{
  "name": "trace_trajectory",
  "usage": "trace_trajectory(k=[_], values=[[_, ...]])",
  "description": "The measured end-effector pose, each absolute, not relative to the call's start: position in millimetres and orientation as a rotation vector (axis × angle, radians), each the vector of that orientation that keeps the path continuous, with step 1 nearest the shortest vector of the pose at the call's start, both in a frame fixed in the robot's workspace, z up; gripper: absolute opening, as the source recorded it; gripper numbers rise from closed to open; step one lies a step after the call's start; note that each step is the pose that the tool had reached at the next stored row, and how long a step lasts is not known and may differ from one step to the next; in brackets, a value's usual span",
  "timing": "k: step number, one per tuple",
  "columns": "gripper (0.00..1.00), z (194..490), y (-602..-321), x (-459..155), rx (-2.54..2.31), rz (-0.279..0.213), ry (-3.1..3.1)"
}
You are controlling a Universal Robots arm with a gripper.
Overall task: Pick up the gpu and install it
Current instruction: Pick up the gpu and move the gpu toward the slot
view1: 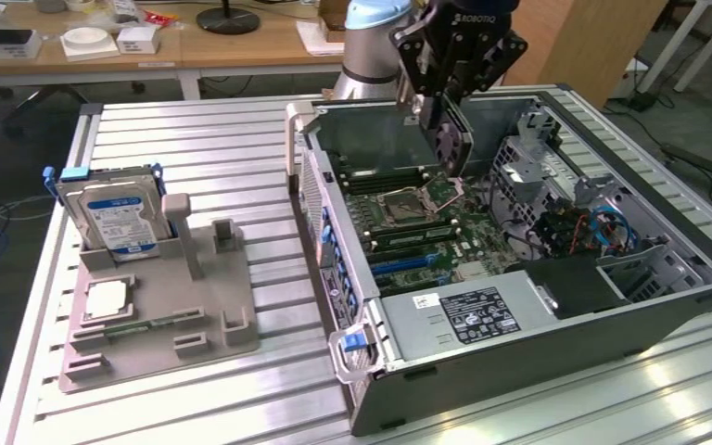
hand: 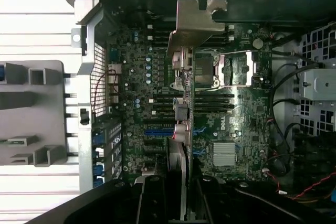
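My gripper [view1: 440, 100] hangs over the open computer case [view1: 331, 232], shut on the gpu [view1: 451, 144]. The thin black card is held on edge, pointing down at the motherboard [view1: 425, 227] near the CPU socket. In the wrist view the gpu [hand: 181, 156] runs edge-on away from the black fingers [hand: 152, 203], and its silvery bracket [hand: 195, 24] is at the far end. The card floats above the board, off to one side of the blue expansion slots [hand: 157, 131].
A grey fixture [view1: 158, 306] on the exterior view's left holds an upright hard drive [view1: 115, 218], a CPU chip [view1: 107, 298] and a green memory stick [view1: 146, 326]. Inside the case are the power supply [view1: 467, 315], drive cages [view1: 554, 176] and loose cables [view1: 578, 232].
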State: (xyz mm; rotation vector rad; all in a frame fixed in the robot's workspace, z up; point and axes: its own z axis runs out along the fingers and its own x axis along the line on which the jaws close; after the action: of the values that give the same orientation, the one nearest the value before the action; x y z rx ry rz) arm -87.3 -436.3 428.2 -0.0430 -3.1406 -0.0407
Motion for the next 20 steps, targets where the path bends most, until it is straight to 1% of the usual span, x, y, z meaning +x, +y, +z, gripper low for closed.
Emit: trace_trajectory(k=[20], values=[[0.27,426.9,-436.3,-60.2,-0.051,-0.041,-3.141]])
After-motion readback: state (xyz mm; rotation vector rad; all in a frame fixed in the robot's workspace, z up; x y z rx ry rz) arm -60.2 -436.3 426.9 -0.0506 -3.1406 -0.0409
